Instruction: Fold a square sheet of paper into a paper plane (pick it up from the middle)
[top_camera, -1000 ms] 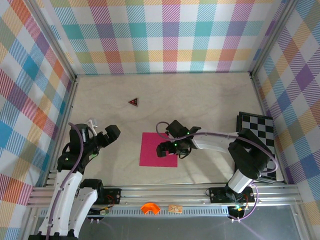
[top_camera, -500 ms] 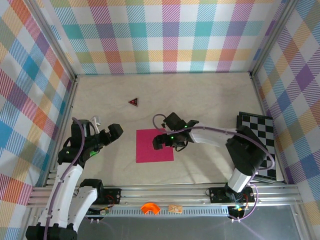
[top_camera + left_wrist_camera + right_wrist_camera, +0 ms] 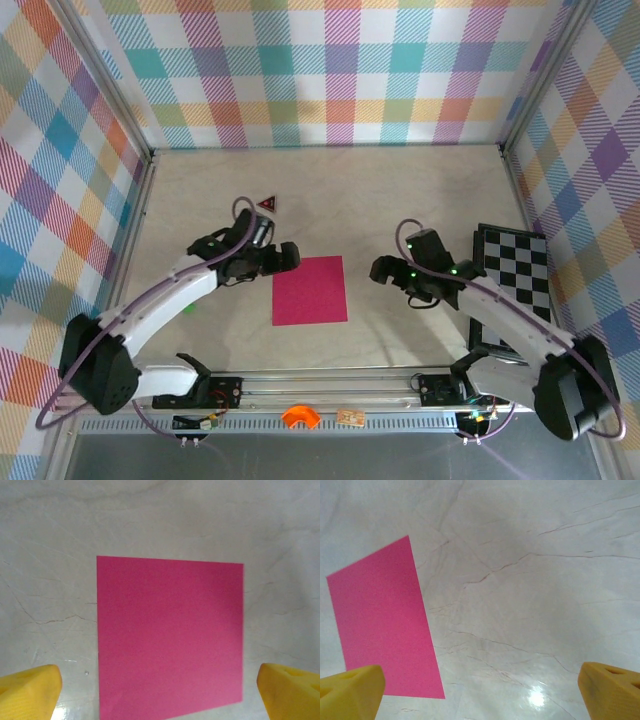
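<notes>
The square sheet of paper is magenta-pink and lies flat and unfolded on the pale table; the paper plane is out of view. My left gripper hovers open just off the sheet's upper left corner. In the left wrist view the square sheet of paper spreads between my yellow fingertips, with nothing held. My right gripper stands open to the right of the sheet, apart from it. In the right wrist view the square sheet of paper lies at the left, near my left fingertip.
A tiny dark red triangle lies behind the left gripper. A black-and-white checkerboard sits at the right edge. An orange piece rests on the front rail. Plaid walls close in the table on three sides.
My right gripper has pulled back to the right, off the sheet. My left arm has swung in from the far left to the sheet's upper left corner. The sheet slid slightly left.
</notes>
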You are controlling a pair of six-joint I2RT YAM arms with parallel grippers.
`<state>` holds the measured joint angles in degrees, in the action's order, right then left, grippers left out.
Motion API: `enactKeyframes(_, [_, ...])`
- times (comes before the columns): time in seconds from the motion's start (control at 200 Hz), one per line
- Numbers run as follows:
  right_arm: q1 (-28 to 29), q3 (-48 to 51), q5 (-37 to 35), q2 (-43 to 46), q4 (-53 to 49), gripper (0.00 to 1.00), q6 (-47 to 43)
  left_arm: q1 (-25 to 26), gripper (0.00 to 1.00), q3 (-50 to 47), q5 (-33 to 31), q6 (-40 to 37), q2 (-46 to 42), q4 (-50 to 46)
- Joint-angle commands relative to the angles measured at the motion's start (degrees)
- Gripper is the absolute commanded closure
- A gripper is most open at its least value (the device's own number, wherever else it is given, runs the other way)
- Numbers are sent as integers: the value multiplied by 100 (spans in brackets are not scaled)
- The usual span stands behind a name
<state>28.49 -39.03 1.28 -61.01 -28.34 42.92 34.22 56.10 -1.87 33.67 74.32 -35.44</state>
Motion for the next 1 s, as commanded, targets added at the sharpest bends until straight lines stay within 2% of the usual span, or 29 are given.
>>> enactKeyframes(0.0, [-98,168,-26,511,-343,1,164,392,0,193,-616,321,301,200])
enactKeyframes(0.18, [-151,408,-119,930,-680,1,407,1035,0,657,-1188,644,1211,-73])
enactKeyframes(0.345, [-177,419,-143,1029,-984,1,444,1500,0,955,-1281,729,1971,-152])
enactKeyframes(0.545, [-212,319,-235,986,-1209,1,551,1571,0,661,-971,823,2253,310])
enactKeyframes(0.68, [-213,384,-169,1010,-1148,1,865,1644,0,714,-809,699,2461,294])
enactKeyframes(0.855, [-212,642,-75,1147,-851,1,1120,1653,0,821,-973,797,2745,145])
enactKeyframes(0.99, [-212,738,199,1106,-652,1,965,1657,0,943,-951,833,2994,127])
